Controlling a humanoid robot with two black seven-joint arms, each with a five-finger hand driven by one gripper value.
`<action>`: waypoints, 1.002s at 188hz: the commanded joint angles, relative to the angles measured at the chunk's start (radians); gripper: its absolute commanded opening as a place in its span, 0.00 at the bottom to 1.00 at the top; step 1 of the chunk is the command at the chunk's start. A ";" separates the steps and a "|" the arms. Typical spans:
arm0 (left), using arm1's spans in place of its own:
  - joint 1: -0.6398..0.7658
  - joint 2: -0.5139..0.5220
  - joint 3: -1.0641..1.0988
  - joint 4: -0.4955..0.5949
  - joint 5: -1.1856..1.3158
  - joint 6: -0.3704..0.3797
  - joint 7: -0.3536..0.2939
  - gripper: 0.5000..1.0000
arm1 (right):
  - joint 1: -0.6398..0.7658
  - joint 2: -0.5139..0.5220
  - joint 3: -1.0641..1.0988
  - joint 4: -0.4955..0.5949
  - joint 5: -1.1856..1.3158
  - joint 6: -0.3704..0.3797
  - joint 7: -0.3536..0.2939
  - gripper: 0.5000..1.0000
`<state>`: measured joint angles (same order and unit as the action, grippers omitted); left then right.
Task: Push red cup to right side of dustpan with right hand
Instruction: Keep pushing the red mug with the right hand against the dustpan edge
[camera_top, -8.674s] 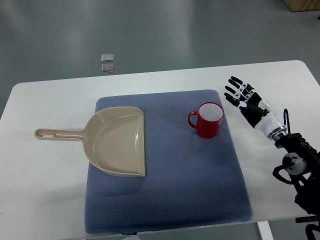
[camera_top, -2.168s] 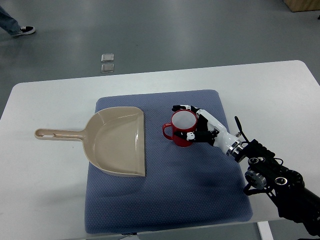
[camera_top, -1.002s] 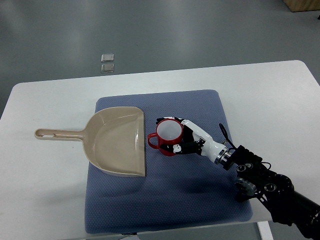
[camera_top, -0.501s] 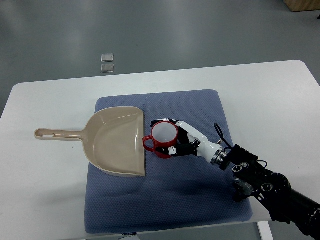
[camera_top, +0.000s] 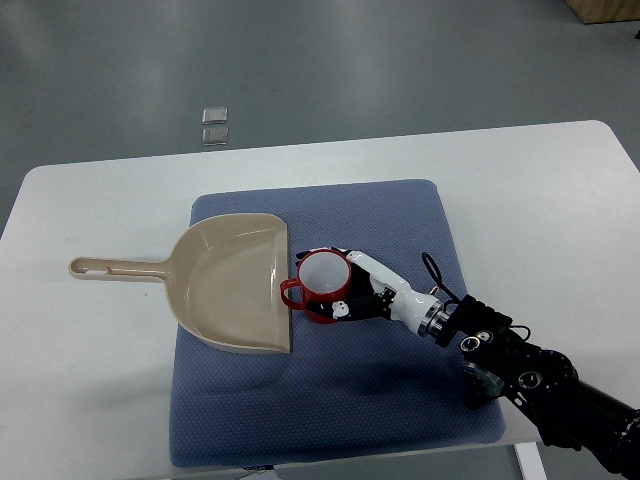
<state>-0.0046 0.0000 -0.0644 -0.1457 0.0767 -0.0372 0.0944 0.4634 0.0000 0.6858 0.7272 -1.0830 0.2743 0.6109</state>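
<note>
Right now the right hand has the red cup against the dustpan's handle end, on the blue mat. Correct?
Not quite. The top view shows the right hand with the red cup at the dustpan's open front edge, opposite the handle. It is on the blue mat.

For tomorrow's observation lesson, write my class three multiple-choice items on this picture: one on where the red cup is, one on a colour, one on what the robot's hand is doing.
1. Where is the red cup?
A. just right of the dustpan
B. inside the dustpan
C. on the floor

2. What colour is the mat under them?
A. green
B. blue
C. yellow

3. What is the right hand doing?
A. resting away from the cup
B. lifting the dustpan
C. wrapped around the cup's right side

Answers:
1. A: the cup's handle reaches the dustpan's straight edge.
2. B: the mat is blue on the white table.
3. C: fingers curl round the cup's front and back.
</note>
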 joint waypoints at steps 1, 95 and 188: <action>0.000 0.000 0.000 0.000 0.000 -0.001 -0.001 1.00 | 0.000 0.000 0.000 0.001 0.000 -0.001 0.000 0.62; 0.000 0.000 0.000 0.000 0.000 0.000 0.001 1.00 | 0.000 0.000 -0.029 0.044 0.003 -0.018 0.000 0.61; 0.000 0.000 0.000 0.000 0.000 0.000 0.001 1.00 | 0.000 0.000 -0.054 0.051 0.005 -0.027 0.000 0.62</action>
<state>-0.0046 0.0000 -0.0644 -0.1457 0.0767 -0.0374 0.0945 0.4634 -0.0001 0.6376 0.7777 -1.0783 0.2481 0.6109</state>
